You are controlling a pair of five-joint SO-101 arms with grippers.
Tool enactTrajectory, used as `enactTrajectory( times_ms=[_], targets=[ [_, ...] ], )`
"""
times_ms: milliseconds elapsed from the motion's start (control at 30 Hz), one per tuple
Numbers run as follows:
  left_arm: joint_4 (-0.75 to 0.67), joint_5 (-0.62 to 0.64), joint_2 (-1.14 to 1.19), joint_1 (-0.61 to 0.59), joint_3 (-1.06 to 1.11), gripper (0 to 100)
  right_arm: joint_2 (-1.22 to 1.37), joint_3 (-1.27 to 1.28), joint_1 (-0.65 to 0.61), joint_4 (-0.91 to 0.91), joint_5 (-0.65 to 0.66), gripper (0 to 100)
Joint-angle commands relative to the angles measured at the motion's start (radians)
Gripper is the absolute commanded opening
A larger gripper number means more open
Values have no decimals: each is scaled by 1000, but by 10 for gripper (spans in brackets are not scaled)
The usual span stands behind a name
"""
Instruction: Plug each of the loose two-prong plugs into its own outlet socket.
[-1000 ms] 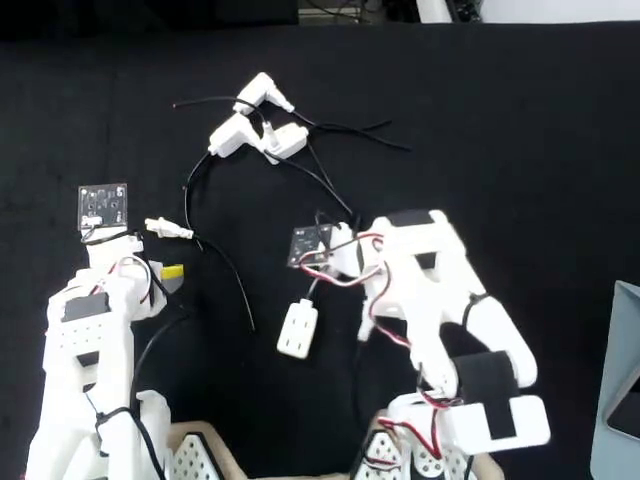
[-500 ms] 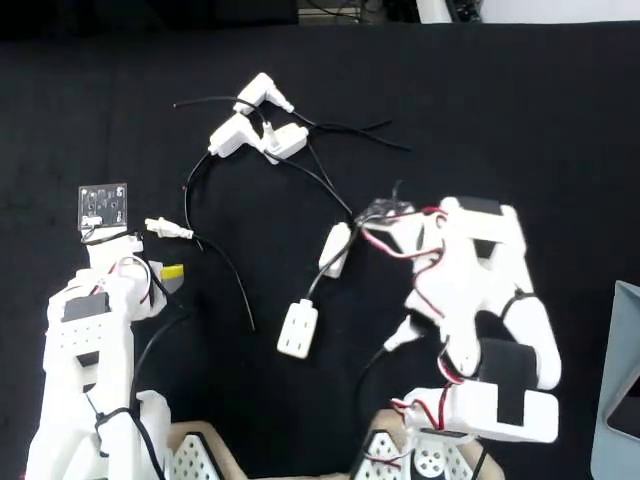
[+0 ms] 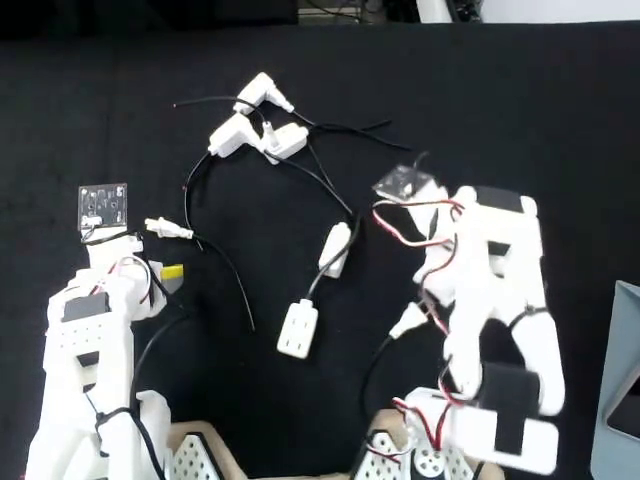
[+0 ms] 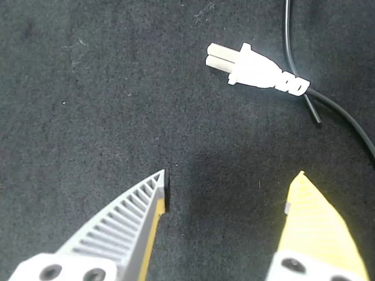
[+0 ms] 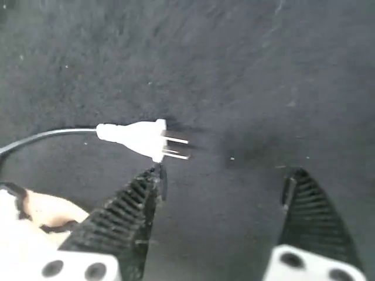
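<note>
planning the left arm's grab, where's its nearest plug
The two-prong plug lies on the black table just ahead of the left gripper, left side of the high view.

Left hand (image 4: 231, 175) and right hand (image 5: 227, 171), both empty and spread wide, each aimed downward

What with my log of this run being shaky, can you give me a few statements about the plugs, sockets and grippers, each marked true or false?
1. The left gripper is open and empty. True.
2. The right gripper is shut on a plug. False: it is open, and the nearby plug lies on the table next to one finger.
3. The left-side plug, ahead of the left gripper, lies loose, in no socket. True.
4. A plug sits in the socket block at the table's middle. False: the white socket block has nothing plugged in.
</note>
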Motion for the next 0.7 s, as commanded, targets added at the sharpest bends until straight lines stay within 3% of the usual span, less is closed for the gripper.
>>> enactTrajectory(
  times_ms=[0, 233, 467, 667],
  targets=[
    [-18, 3, -15, -4, -5, 322, -105, 33, 6, 9, 117, 316],
    [-18, 3, -14, -2, -5, 322, -262, 306, -74, -44, 327, 317],
    [-18, 2, -14, -2, -5, 322, -302, 518, -184, -259, 330, 317],
    [-18, 2, -12, -2, -5, 322, -275, 536, -192, -334, 328, 312]
  ],
)
